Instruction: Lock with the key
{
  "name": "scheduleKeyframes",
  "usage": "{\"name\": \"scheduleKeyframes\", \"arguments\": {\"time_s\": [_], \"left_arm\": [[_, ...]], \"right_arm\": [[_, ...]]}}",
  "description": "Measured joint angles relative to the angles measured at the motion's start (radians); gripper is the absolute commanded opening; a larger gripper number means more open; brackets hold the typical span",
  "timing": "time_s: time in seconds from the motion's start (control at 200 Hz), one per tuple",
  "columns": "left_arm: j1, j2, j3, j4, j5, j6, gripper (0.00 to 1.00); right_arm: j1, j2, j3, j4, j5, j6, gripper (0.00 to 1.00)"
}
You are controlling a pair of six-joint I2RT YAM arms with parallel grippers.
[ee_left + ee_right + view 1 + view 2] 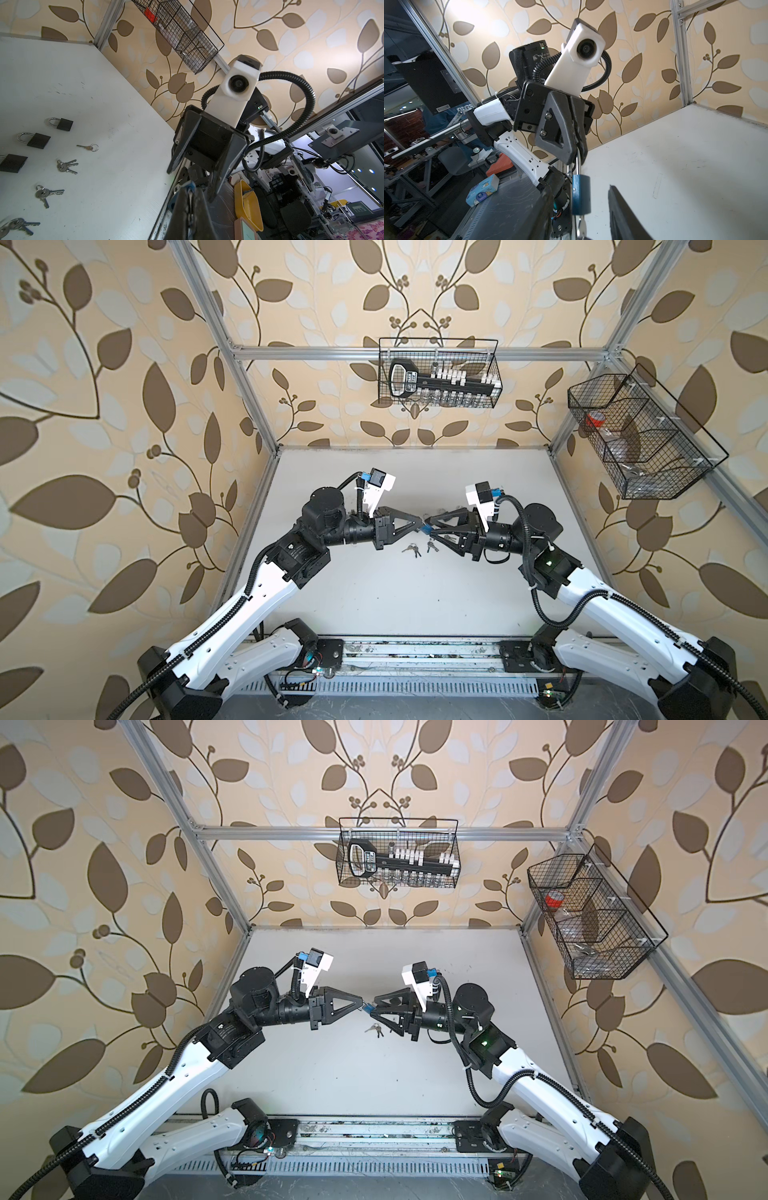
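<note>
Left jaws grip padlock (581, 195), over table (395, 593) middle

padlock (581, 194) midair; keys (411, 549) on table (395, 605) beneath (roughly)

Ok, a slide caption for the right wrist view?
Left fingers pinch the blue padlock by its shackle, hanging it between the open right fingers.

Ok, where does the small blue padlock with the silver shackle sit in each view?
Both top views: small blue padlock mid-picture, where the arms meet.
Left wrist: blue sliver at its own fingertips.
Right wrist: hanging inside the open right end effector.
Shared landmark: the left end effector, shut on its shackle.
</note>
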Motion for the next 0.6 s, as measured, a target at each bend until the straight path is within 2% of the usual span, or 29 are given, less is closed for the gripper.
{"name": "scheduleKeyframes", "arguments": {"time_s": [0.6], "left_arm": [[0.000, 0.000, -0.003, 0.011, 0.000, -0.016, 0.00]], "right_arm": [[0.022, 0.039, 0.000, 0.000, -0.019, -0.005, 0.17]]}}
